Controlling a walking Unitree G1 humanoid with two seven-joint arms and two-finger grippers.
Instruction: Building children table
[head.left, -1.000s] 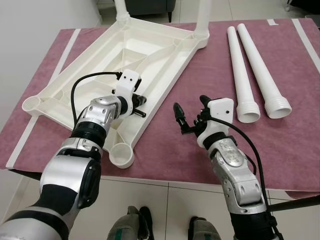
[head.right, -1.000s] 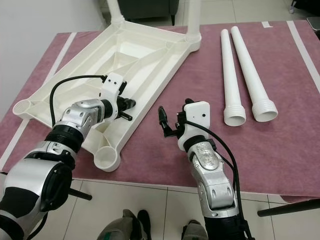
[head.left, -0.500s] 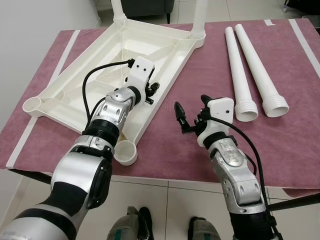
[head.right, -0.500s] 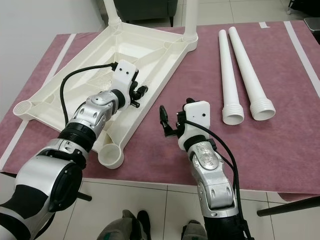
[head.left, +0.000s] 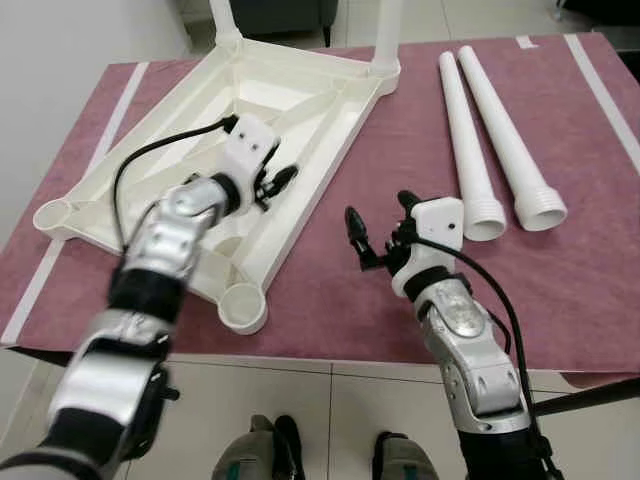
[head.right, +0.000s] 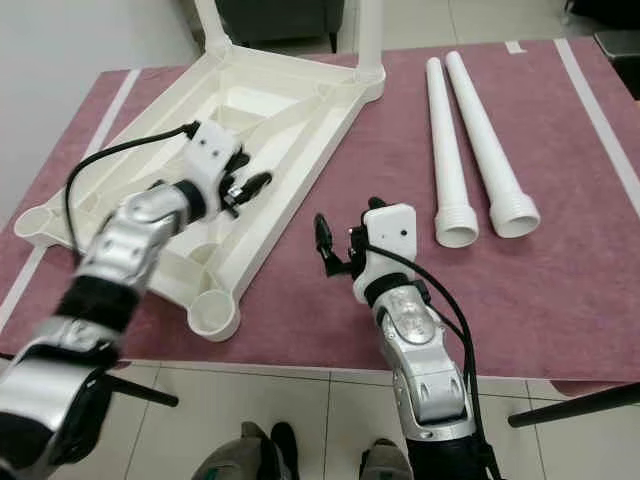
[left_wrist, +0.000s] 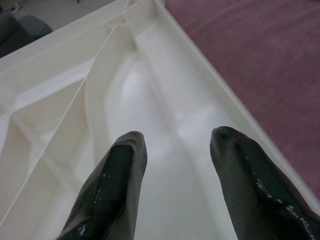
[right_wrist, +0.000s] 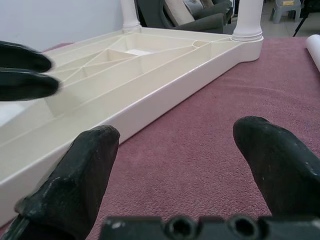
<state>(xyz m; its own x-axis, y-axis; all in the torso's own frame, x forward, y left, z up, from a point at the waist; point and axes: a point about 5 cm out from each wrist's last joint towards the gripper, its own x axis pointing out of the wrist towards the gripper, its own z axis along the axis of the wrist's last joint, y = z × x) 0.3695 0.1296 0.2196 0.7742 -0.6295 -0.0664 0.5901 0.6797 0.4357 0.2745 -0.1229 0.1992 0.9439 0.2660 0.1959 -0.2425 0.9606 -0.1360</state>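
A white plastic children's tabletop (head.left: 300, 95) lies upside down on a maroon cloth. Two white legs (head.left: 387, 30) stand in its far corner sockets. Its near socket (head.left: 243, 303) and left socket (head.left: 52, 213) are empty. Two loose white legs (head.left: 462, 130) lie side by side on the cloth to the right. My left gripper (head.left: 277, 184) hovers open over the tabletop's ribbed underside (left_wrist: 150, 90), close to its right rim, holding nothing. My right gripper (head.left: 378, 210) stands open and empty over the bare cloth (right_wrist: 200, 150), just right of that rim.
The cloth-covered work table's front edge (head.left: 330, 355) runs close to my body, with tiled floor below. White tape strips (head.left: 590, 70) cross the cloth at both sides. A dark chair (head.left: 280, 12) stands behind the table.
My left arm has lifted and turned above the tabletop's underside, its gripper still open. The right arm has held still. The camera has shifted a little.
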